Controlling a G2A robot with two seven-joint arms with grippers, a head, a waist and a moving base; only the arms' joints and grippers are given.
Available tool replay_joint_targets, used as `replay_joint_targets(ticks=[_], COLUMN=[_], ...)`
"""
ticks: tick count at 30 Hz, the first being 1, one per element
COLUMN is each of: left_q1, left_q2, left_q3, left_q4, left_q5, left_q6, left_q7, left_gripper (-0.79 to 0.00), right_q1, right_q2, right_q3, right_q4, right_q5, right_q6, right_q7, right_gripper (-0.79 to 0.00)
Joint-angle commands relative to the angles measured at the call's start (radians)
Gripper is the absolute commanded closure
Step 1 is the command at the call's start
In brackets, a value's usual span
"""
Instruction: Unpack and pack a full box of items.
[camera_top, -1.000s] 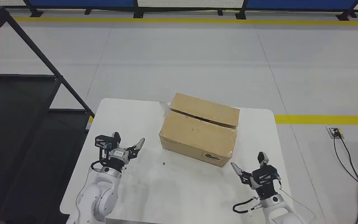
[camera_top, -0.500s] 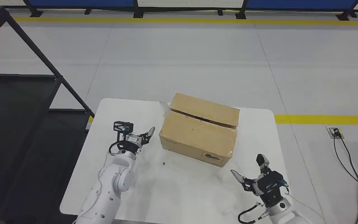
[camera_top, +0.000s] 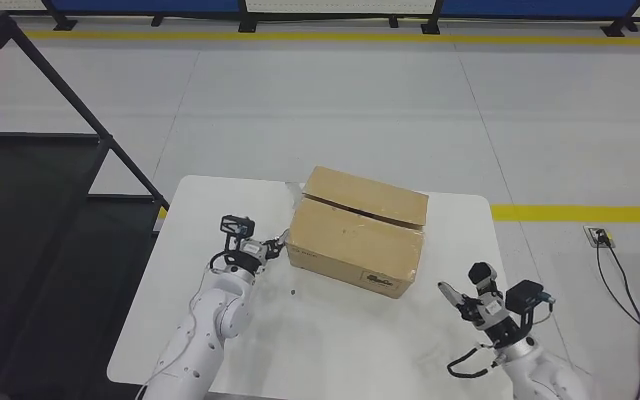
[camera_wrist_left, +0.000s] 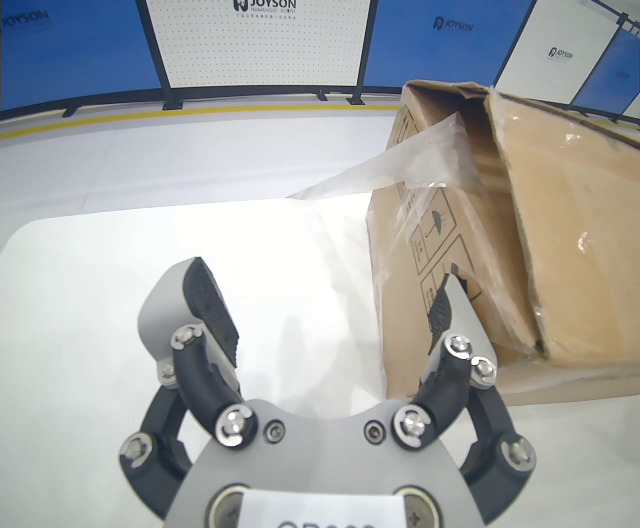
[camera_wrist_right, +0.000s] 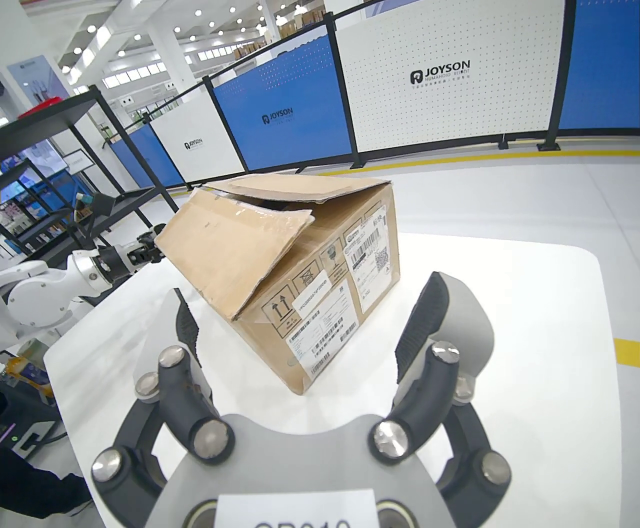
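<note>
Beside box (camera_top: 355, 235), left arm (camera_top: 222, 305), jaws spread

White arms (camera_top: 215, 320), silver black-padded end effectors (camera_wrist_left: 325, 280)

Brown cardboard box (camera_top: 358, 238) on table, top flaps loosely closed, clear tape peeling.

Place: I'm in a big industrial hall, on a robot test floor.
Walls: blue and white pegboard partitions (camera_wrist_right: 450, 75) fence my bay.
Ground: pale grey floor (camera_top: 330, 110) with a painted yellow line (camera_top: 300, 36).
Overhead: rows of ceiling lights (camera_wrist_right: 239, 22), and black racks (camera_wrist_right: 50, 116) beside me.
</note>
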Motion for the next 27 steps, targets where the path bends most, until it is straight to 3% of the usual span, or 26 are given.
replay_joint_targets(ticks=[1, 13, 17, 27], left_q1=[0.007, 0.058, 0.075, 0.110], left_q2=[0.001, 0.011, 0.013, 0.018], left_q3=[-0.004, -0.025, -0.032, -0.055], left_q4=[-0.007, -0.057, -0.070, -0.109], left_q5=[-0.001, 0.007, 0.008, 0.003], left_q6=[-0.013, -0.114, -0.139, -0.148], left_q7=[0.005, 0.012, 0.010, 0.017], left_gripper=[-0.785, -0.785, -0.785, -0.785], right_q1=[0.038, 0.226, 0.236, 0.236], right_q2=[0.000, 0.024, 0.034, 0.034], right_q3=[-0.008, -0.015, 0.020, 0.020], right_q4=[0.038, 0.266, 0.243, 0.243], right_q5=[0.037, 0.361, 0.279, 0.279], right_q6=[-0.007, -0.382, -0.323, -0.323], right_q7=[0.029, 0.233, 0.257, 0.257], right_gripper=[-0.785, -0.785, -0.785, -0.785])
